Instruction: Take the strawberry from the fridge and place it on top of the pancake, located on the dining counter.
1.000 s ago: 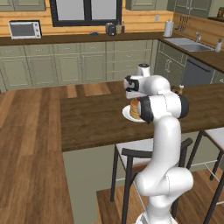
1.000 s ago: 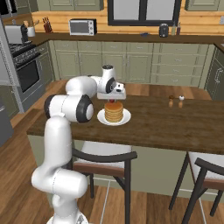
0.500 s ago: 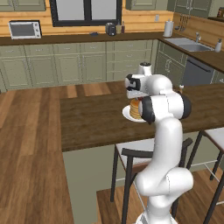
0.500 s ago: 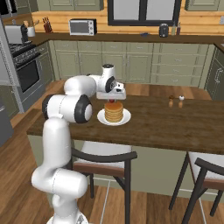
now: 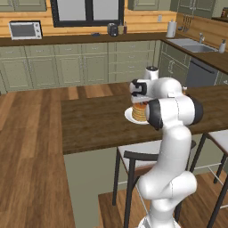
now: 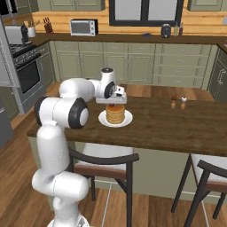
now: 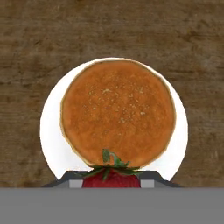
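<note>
My gripper [image 7: 111, 183] is shut on the strawberry [image 7: 111, 177], a small red berry with green leaves held between the fingertips. It hangs just above the pancake [image 7: 118, 111], a golden stack on a white plate [image 7: 48, 131]. The berry is over the near rim of the stack. From the base, the gripper [image 6: 116, 101] points straight down over the pancake [image 6: 115, 114] on the dark brown dining counter [image 6: 177, 128]. From the other side the hand [image 5: 139, 91] hovers above the pancake [image 5: 139, 112]. A light-grey slab [image 6: 3, 57] at the left edge could be the fridge; I cannot tell.
Two small shakers [image 6: 177, 103] stand on the counter to the right of the plate. Dark-framed stools [image 6: 104, 162] [image 6: 208, 173] sit under the counter's near edge. A stove [image 6: 22, 66] and green wall cabinets line the back.
</note>
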You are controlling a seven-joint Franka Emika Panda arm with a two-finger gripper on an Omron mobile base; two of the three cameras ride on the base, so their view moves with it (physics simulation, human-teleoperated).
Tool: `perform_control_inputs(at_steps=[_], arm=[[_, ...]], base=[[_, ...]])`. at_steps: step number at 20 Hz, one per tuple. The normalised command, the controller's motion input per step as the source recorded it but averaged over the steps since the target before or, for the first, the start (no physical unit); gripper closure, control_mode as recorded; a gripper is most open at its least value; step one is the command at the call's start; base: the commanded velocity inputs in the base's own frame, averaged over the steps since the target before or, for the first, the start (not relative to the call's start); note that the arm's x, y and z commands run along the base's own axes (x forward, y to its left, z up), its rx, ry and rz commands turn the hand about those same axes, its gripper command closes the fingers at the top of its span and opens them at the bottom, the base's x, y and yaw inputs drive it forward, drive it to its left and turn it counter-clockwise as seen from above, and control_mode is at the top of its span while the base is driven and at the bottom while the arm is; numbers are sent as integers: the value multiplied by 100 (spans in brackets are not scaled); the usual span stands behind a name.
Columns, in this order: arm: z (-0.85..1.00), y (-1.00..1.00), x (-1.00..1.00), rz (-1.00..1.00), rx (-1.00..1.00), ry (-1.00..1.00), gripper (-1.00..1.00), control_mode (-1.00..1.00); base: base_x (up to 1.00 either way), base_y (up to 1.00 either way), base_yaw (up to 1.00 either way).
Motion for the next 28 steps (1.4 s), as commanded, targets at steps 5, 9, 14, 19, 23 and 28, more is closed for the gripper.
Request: perform_control_inputs(at_steps=[5,9,14,19,23,28], arm=[[-8,0,18,1,0,0,100,-100],[0,-8,35,6,0,0,100,-100],[0,-15,42,6,0,0,100,-100],[-27,-8,0,1,0,3,100,-100],[-27,0,0,0,0,-4,100,-100],[-21,0,0,0,0,0,100,-100]], base=[[0,0,0],[0,0,0],[0,0,0],[0,0,0],[0,0,0],[0,0,0]])
